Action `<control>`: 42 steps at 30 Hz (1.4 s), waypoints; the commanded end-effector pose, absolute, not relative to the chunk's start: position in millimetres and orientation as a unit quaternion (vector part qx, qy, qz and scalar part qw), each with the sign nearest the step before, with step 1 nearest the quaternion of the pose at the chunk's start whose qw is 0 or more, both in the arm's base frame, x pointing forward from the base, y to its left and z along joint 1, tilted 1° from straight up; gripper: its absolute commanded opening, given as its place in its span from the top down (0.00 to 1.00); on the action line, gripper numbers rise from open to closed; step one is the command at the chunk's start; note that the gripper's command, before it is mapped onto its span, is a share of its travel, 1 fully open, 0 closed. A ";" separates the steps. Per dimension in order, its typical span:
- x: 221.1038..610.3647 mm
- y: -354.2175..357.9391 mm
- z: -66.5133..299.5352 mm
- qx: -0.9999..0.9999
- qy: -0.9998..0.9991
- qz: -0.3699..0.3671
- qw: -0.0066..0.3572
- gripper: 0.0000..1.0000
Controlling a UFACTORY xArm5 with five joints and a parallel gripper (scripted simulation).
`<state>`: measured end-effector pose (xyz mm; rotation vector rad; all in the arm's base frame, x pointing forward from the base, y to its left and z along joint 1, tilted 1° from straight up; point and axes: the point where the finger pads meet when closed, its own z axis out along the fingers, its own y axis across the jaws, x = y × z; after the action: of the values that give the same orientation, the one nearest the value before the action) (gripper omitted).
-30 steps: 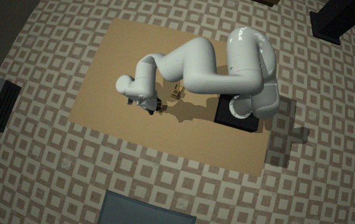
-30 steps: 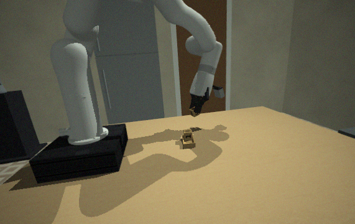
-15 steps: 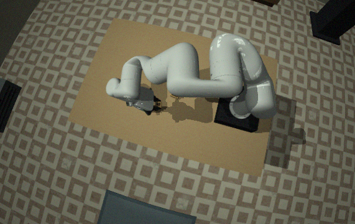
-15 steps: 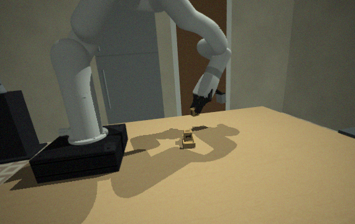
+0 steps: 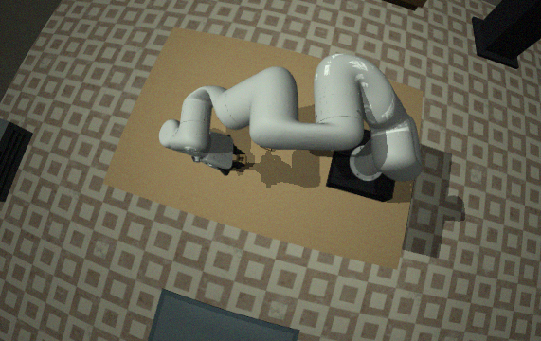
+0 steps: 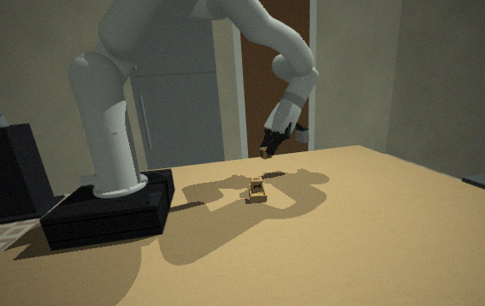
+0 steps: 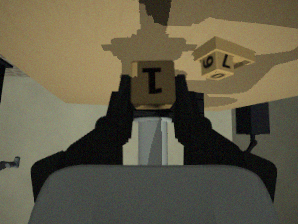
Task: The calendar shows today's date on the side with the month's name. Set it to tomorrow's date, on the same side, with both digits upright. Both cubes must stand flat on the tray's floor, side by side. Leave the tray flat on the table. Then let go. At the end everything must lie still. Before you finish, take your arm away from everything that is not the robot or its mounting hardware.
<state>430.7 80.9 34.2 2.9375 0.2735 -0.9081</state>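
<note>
My gripper [image 5: 243, 159] [image 6: 266, 152] [image 7: 153, 88] is shut on a wooden cube [image 6: 263, 152] [image 7: 168, 85], held in the air above the table. A dark 1 on the held cube faces the wrist camera, upside down in that view. The small wooden tray [image 6: 258, 199] [image 7: 227, 46] stands on the table, to the right of the held cube in the wrist view. The other cube [image 6: 256, 180] [image 7: 217, 68] is in the tray; the wrist view shows a 6 or 9, a 7 and part of a round digit on it. The arm mostly hides the tray in the top view.
The arm's black base [image 5: 360, 182] [image 6: 110, 221] stands on the table [image 5: 261, 208] [image 6: 331, 246]. Arm shadows fall around the tray. The table's far edge lies behind the gripper in the exterior view.
</note>
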 end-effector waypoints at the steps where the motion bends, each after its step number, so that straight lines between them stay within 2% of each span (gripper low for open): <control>1: 432.0 81.3 35.0 0.952 0.089 -0.292 0.027 0.71; 23: 431.9 83.0 18.4 0.952 0.091 -0.292 0.028 0.71; 42: 432.6 81.3 -11.5 0.952 0.089 -0.292 0.027 0.71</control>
<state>430.8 81.1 -9.0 2.9369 0.2742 -0.9090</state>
